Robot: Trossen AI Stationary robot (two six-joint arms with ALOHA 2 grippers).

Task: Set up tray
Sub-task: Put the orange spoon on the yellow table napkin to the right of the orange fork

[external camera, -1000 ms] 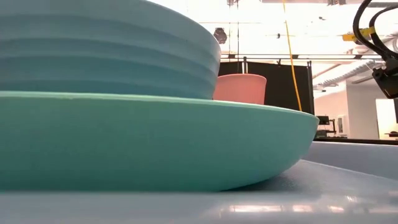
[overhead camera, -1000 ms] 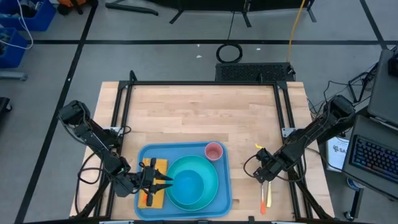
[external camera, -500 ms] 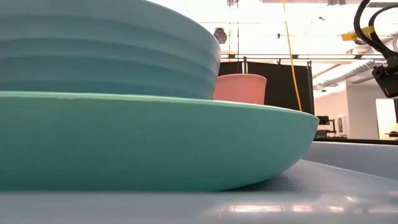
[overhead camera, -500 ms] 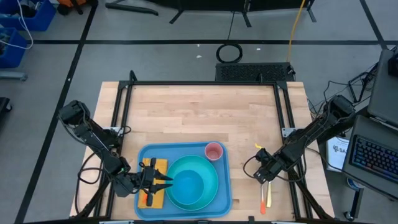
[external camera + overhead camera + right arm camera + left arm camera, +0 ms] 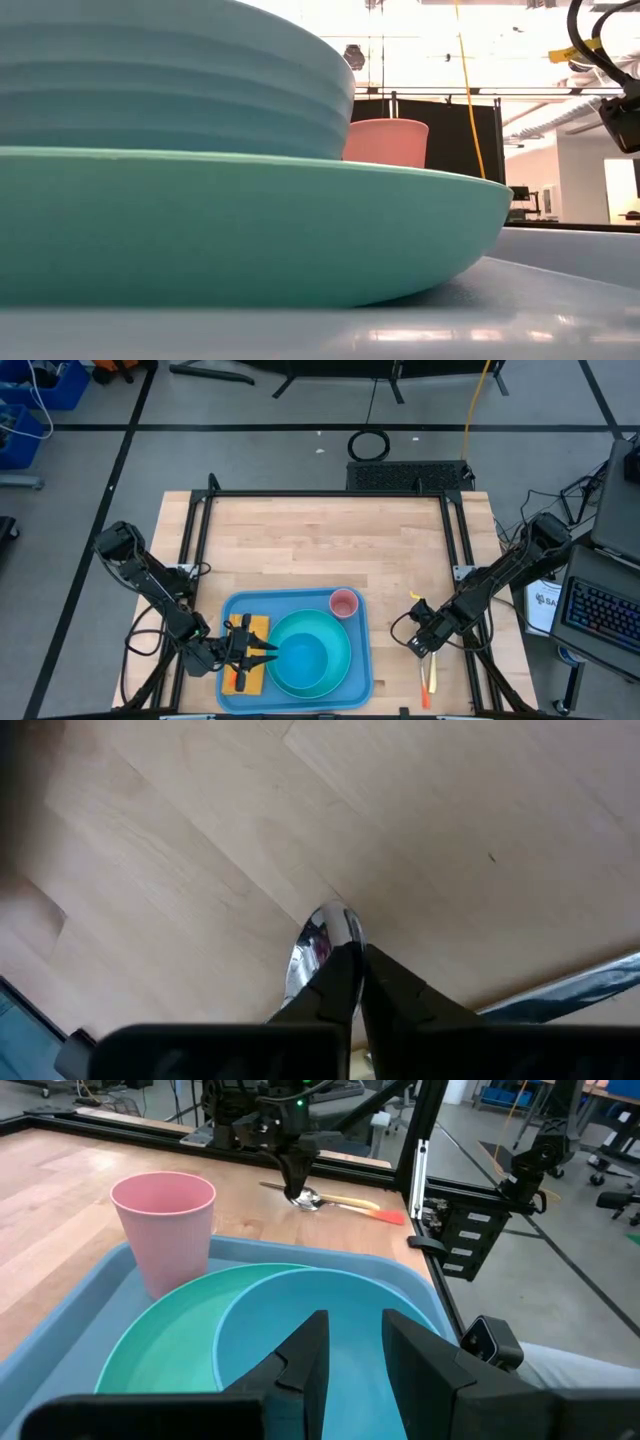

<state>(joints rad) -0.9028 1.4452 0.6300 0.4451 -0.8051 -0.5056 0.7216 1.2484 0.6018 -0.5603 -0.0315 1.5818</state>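
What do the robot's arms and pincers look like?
Both arms are dark, almost black, built from thin jointed sections with black cables looping beside them. The left pincer has two flat, blocky black fingers. The right pincer has the same dark fingers, tapering to narrow tips. A small yellow tag sits near the right arm's wrist.

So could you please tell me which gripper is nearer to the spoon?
Right. The right gripper is shut on the spoon, on the table beside the tray. The left gripper is at the tray's left end, with its fingertips just at the bowl's rim.
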